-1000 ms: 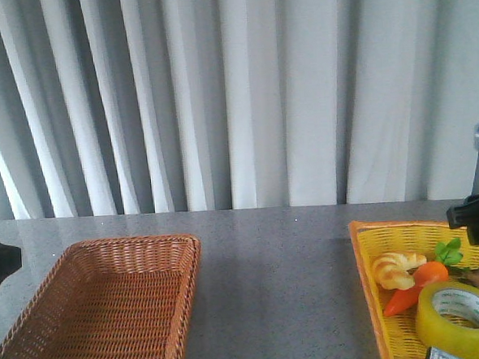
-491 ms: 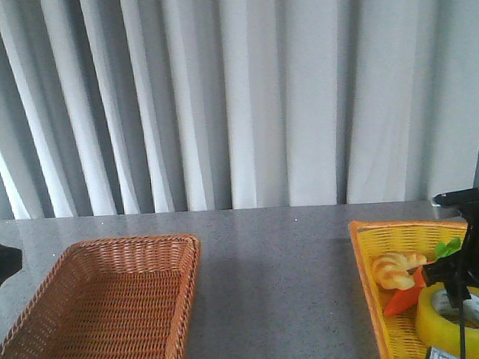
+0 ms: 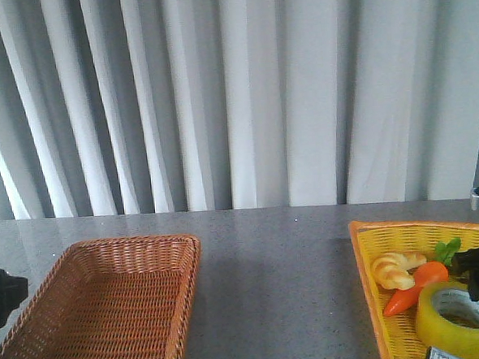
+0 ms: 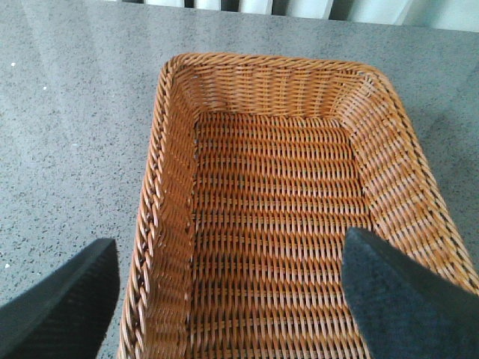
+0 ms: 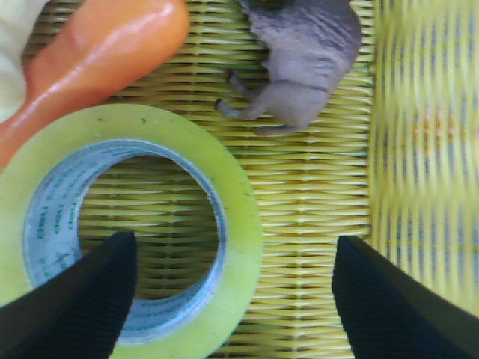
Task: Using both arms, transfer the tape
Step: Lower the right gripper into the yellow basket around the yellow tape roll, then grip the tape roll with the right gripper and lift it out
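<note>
Front view faces the curtain [image 3: 234,90]; wrist views look closely down into each basket [image 4: 269,209].

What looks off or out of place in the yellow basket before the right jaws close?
Nothing stands out. The tape lies flat and intact in the yellow basket, beside the toy carrot and a grey-purple toy. The right gripper is open above it. The brown basket holds nothing.

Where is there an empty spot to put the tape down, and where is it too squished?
The brown wicker basket holds nothing, and the grey table between it and the yellow basket is bare. The yellow basket is crowded: the tape sits against the toy carrot, beside a toy bread and a grey toy.
</note>
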Motion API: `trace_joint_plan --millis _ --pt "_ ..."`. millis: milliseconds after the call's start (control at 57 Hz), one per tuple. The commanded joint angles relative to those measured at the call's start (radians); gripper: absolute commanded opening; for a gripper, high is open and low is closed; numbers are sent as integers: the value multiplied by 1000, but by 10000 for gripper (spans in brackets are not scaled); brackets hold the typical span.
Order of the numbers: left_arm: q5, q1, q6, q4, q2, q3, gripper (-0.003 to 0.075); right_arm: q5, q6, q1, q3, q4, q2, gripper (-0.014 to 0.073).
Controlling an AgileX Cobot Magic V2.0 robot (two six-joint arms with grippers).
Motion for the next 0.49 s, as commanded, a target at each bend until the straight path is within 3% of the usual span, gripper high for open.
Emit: trace_joint_plan --millis 0,333,474 --pt "-104 -7 1 -8 -20 -21 591 -29 -15 -1 -31 12 -21 526" --pt "-107 -7 1 -8 -20 -23 591 -28 -22 -1 -31 4 46 519" --pt "-107 -7 1 -8 -20 -23 591 -28 -22 -1 -31 0 69 427"
